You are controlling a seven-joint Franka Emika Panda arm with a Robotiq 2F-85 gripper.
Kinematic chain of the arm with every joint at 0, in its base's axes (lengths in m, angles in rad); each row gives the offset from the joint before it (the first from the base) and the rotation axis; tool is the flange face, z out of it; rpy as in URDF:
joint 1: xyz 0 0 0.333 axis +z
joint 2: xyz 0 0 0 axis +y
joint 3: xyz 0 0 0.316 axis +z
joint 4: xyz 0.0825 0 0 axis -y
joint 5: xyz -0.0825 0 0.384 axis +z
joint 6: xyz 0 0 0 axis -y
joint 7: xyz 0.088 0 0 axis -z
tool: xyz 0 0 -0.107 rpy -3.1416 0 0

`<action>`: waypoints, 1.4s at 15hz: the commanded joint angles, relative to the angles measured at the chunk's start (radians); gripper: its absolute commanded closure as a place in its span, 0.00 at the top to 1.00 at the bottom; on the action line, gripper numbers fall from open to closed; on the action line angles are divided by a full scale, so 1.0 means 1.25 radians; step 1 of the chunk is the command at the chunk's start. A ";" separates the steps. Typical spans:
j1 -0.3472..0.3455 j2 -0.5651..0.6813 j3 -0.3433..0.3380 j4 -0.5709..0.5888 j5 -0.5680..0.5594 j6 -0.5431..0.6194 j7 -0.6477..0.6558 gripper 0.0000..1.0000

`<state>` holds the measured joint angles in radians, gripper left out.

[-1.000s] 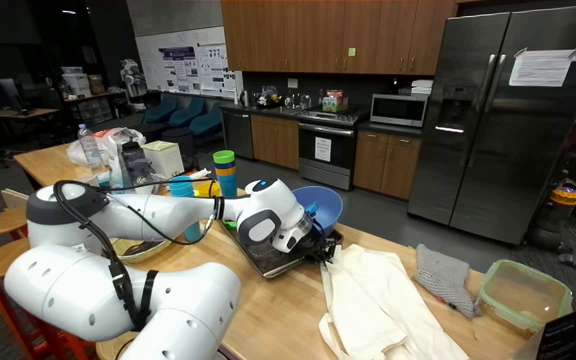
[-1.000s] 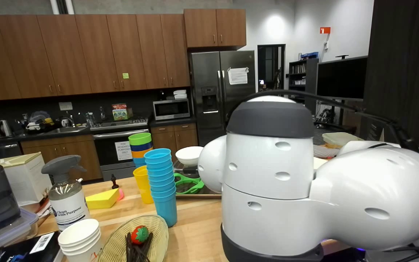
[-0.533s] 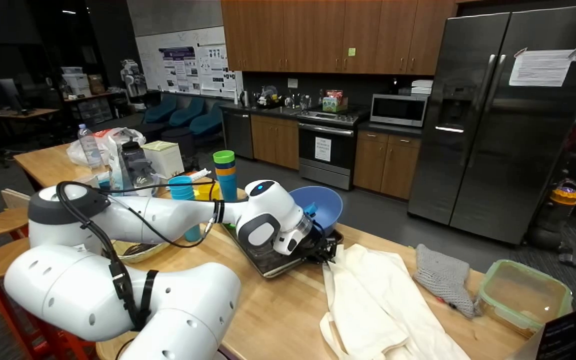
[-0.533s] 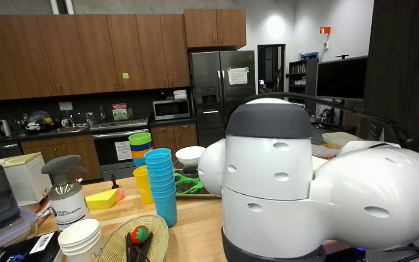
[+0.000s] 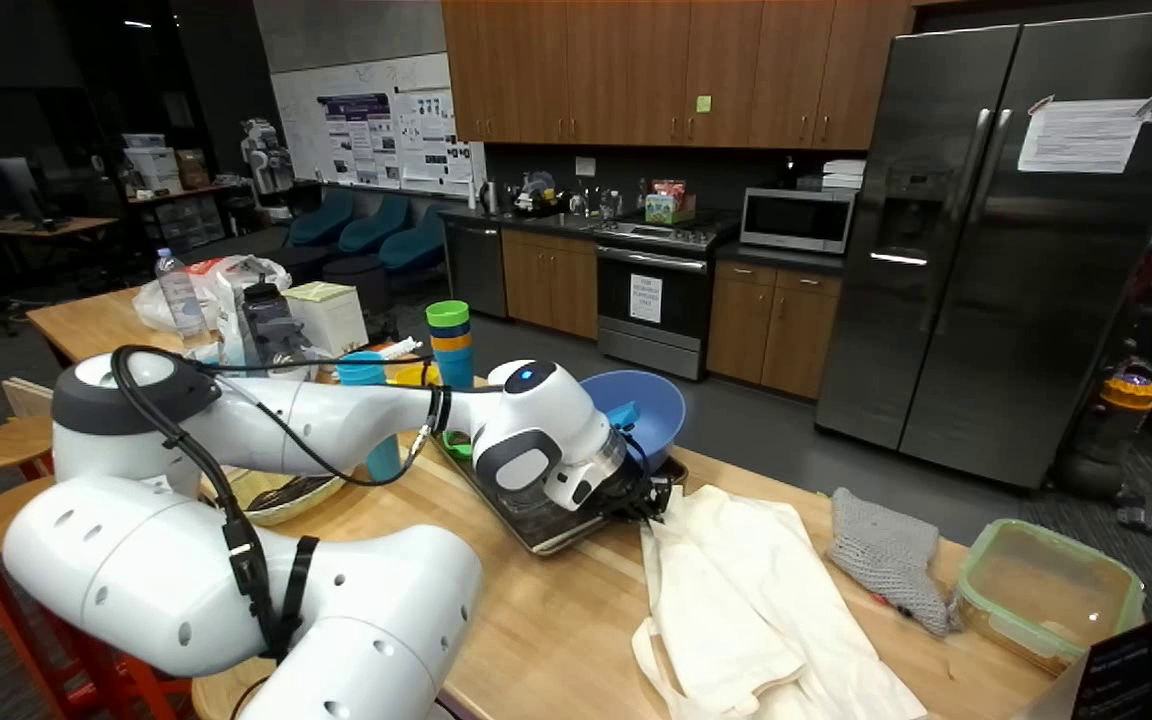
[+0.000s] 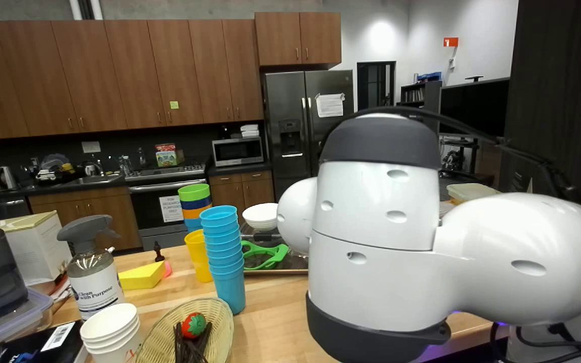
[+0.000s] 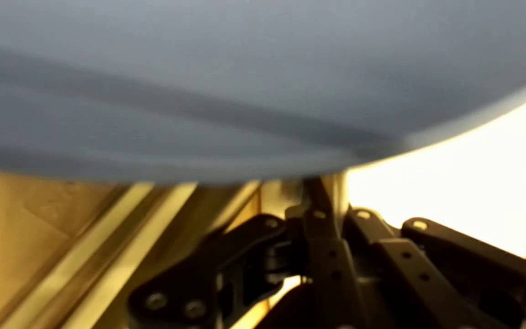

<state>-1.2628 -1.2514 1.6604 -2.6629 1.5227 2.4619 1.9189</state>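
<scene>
In an exterior view, the gripper (image 5: pixel 654 506), right of centre, is closed, apparently pinching the top corner of the cream cloth (image 5: pixel 736 590) spread at lower right; handling that cloth seems the step in hand, and the next move calls for avoiding the nearby blue bowl (image 5: pixel 664 415).

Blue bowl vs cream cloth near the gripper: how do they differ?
Colour: the bowl is blue, the cloth cream.
Form: the bowl is round and hollow, the cloth limp and creased.
Extent: in an exterior view, the cloth spreads over more of the picture than the bowl.
Shared: both are close to the gripper.
</scene>
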 commanded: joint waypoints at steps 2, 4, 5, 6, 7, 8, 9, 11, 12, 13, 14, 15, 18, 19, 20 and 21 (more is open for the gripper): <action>0.015 0.089 -0.030 -0.011 0.041 0.011 -0.040 0.01; 0.015 0.100 -0.029 -0.010 0.064 0.026 -0.056 0.01; 0.013 0.102 -0.026 -0.011 0.071 0.032 -0.068 0.01; 0.012 0.103 -0.023 -0.011 0.073 0.038 -0.073 0.01; 0.011 0.105 -0.021 -0.011 0.074 0.043 -0.077 0.01; 0.010 0.107 -0.020 -0.011 0.075 0.047 -0.081 0.01; 0.010 0.110 -0.019 -0.011 0.074 0.050 -0.084 0.01; 0.008 0.111 -0.016 -0.012 0.069 0.056 -0.083 0.01; 0.007 0.110 -0.013 -0.011 0.068 0.062 -0.078 0.01; 0.006 0.110 -0.010 -0.011 0.069 0.070 -0.074 0.01; 0.004 0.108 -0.005 -0.009 0.072 0.079 -0.070 0.01; 0.003 0.106 -0.001 -0.008 0.075 0.088 -0.066 0.01; -0.001 0.101 0.013 -0.006 0.083 0.115 -0.059 0.01; -0.003 0.098 0.020 -0.005 0.084 0.125 -0.053 0.01; -0.005 0.097 0.025 -0.004 0.086 0.135 -0.048 0.01; -0.006 0.096 0.030 -0.003 0.090 0.145 -0.043 0.01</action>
<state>-1.2631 -1.1573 1.6838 -2.6677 1.6024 2.5902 1.8566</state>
